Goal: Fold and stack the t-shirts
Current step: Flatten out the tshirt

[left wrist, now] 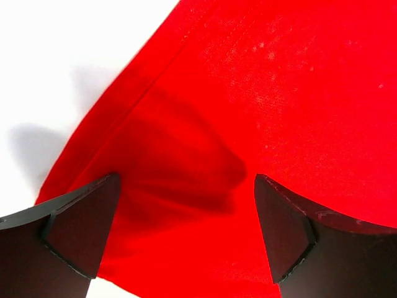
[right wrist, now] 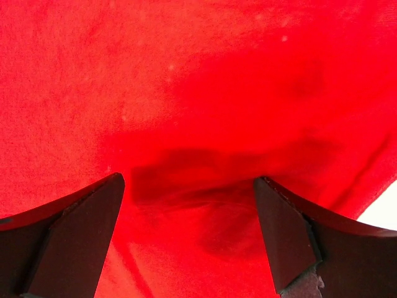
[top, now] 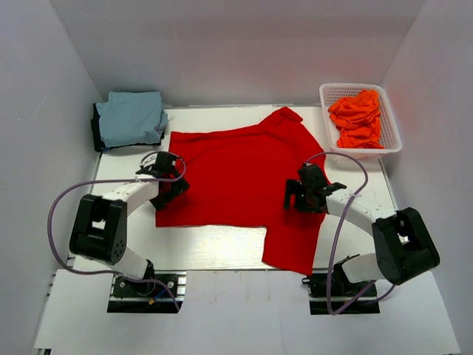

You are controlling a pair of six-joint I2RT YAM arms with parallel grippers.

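Top external: red shirt (top: 229, 174) lies spread flat on the table (top: 214, 248).
Left gripper (top: 167, 180) and right gripper (top: 306, 194) hover over it, wide apart and empty; it looks light and limp, so pinch at the hem edges.

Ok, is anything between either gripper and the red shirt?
Nothing visible. The left gripper hangs open at the edge of the red t-shirt, the right gripper open above its cloth; both wrist views show bare red fabric beneath.
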